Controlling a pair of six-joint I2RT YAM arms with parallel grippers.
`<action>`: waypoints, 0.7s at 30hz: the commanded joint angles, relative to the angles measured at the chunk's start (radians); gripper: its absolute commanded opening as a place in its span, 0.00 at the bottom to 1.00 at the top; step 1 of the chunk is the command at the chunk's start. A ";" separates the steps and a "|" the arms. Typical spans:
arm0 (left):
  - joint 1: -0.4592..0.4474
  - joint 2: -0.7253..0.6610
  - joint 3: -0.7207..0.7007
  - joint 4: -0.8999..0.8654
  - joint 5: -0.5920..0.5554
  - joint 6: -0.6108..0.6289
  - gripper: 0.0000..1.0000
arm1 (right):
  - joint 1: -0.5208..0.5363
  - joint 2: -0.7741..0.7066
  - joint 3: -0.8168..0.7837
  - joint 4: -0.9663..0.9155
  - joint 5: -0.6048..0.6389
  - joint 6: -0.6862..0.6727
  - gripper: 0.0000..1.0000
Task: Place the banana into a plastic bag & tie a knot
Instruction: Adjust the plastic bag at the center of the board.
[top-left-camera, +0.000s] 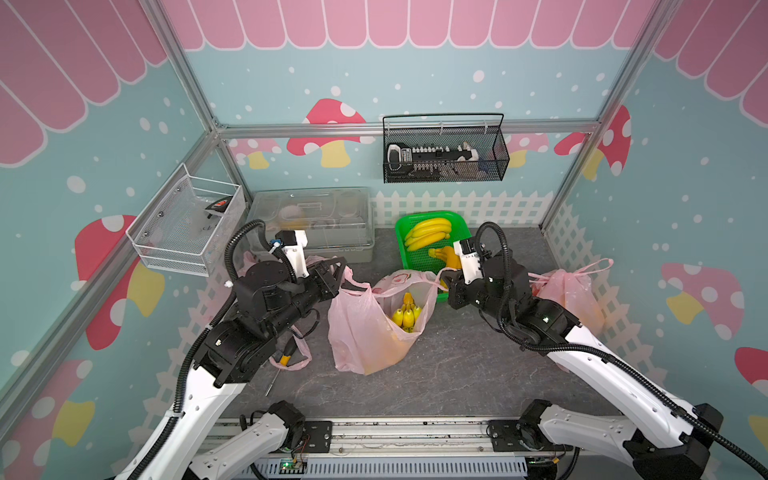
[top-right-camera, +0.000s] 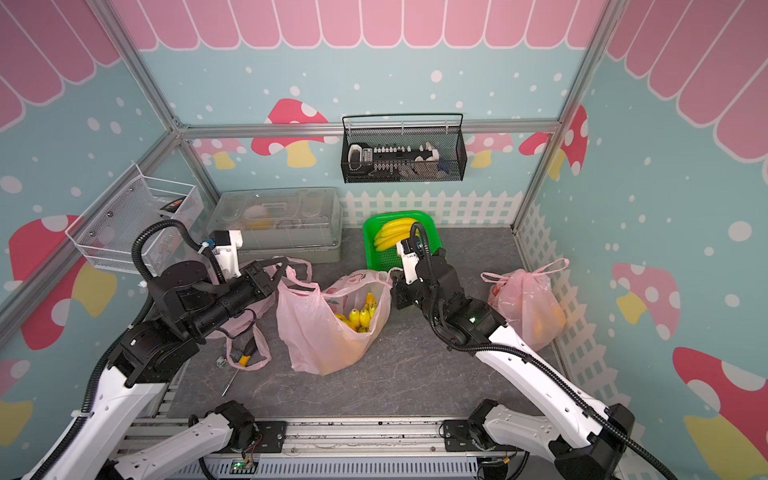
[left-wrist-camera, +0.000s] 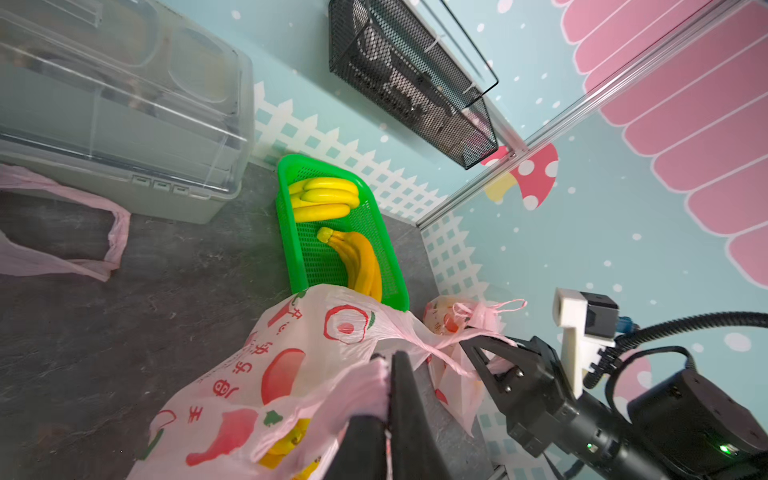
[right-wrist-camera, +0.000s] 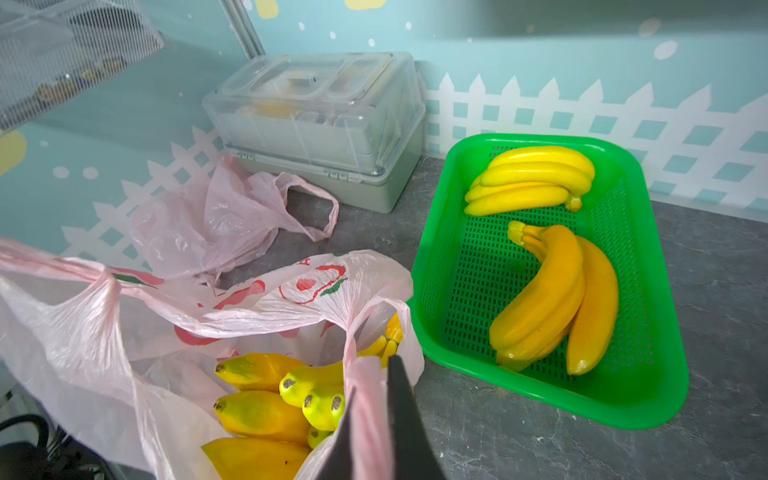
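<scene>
**Left claw** (left-wrist-camera: 388, 374): closed, pinching one handle of the plastic bag (top-left-camera: 361, 328), on the side away from the green basket (top-left-camera: 400, 249).

**Right claw** (right-wrist-camera: 372, 374): the other handle runs between its fingers, on the basket side. It looks clamped, though the view is too tight to be sure of the bite.

**Plastic bag**: pink, printed in red, mouth open, standing just in front of the basket.

**Banana bunch** (top-left-camera: 406, 316): already inside the bag and visible through the mouth.

**Step in hand (judged)**: the knot.
- Draw both handles up and toward each other evenly, so the mouth gathers above the fruit.
- The film is thin and likely to slip or stretch, so hold near the handle roots.
- Cross the handles with some slack.
- Keep the bag from dragging against the basket.

**Worktop** (top-left-camera: 457, 374): dark grey, stone-patterned.
- Spare bananas (top-left-camera: 428, 232) lie in the basket.
- A clear lidded box (top-left-camera: 316, 216) sits to the basket's left.
- A knotted bag (top-left-camera: 569, 291) sits well to the basket's right.

**Room**: teal walls with mushroom prints, and a black wire rack (top-left-camera: 444, 149) on the wall above the basket.
</scene>
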 joint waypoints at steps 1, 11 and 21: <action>0.015 -0.004 -0.007 -0.047 0.002 0.047 0.00 | 0.007 -0.029 -0.030 -0.043 -0.084 -0.086 0.35; 0.018 0.003 -0.024 0.019 0.071 0.012 0.00 | 0.113 -0.035 0.227 -0.212 0.011 -0.319 0.61; 0.019 0.021 -0.053 0.107 0.162 -0.016 0.00 | 0.254 0.120 0.290 -0.034 -0.093 -0.311 0.58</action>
